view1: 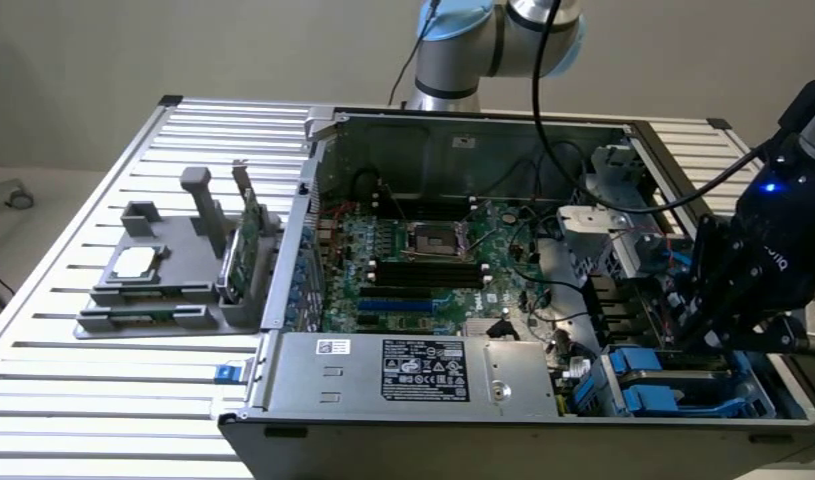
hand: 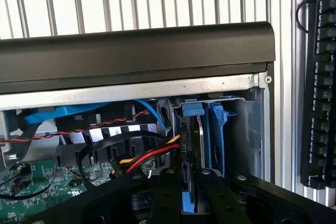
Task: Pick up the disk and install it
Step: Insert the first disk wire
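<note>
a white-on-black label (view1: 425, 369) sat on the grey power supply cover (view1: 407, 375) along the computer case's (view1: 514, 130) near edge, its print too small to read. a small white sticker (view1: 331, 347) stood at that cover's corner, also unreadable. pale lettering on the gripper's (view1: 718, 330) black body couldn't be made out. nothing legible in the wrist view.

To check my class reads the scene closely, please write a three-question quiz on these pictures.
1. True or false: the gripper is at the drive bay on the exterior view's right.
2. The disk between the fingers has carrier rails coloured: A red, B blue, C green.
3. Fill in: the computer case lies on a slatted metal ____.
Key: 1 true; 2 B; 3 table.
</note>
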Tool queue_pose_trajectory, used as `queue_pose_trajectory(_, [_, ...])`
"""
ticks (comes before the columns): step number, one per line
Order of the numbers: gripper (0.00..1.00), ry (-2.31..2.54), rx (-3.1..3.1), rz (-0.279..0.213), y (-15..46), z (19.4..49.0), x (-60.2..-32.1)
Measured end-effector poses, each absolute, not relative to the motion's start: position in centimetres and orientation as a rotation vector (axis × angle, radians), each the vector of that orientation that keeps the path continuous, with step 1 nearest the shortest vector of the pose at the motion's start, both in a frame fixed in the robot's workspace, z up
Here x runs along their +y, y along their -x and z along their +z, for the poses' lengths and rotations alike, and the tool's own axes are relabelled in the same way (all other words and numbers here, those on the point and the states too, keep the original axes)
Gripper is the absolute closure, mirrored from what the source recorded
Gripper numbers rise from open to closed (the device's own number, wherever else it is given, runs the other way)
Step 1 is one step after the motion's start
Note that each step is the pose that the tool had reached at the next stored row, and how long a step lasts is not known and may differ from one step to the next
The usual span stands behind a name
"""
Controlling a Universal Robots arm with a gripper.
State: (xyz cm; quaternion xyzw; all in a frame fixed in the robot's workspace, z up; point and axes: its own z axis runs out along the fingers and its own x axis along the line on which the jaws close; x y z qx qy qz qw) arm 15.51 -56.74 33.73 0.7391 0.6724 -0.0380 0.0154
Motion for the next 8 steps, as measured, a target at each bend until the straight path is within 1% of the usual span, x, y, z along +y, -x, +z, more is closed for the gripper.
queue_pose_trajectory(8, [0.83,-2.277,2.115,-0.118,-15.51,33.64,-56.97])
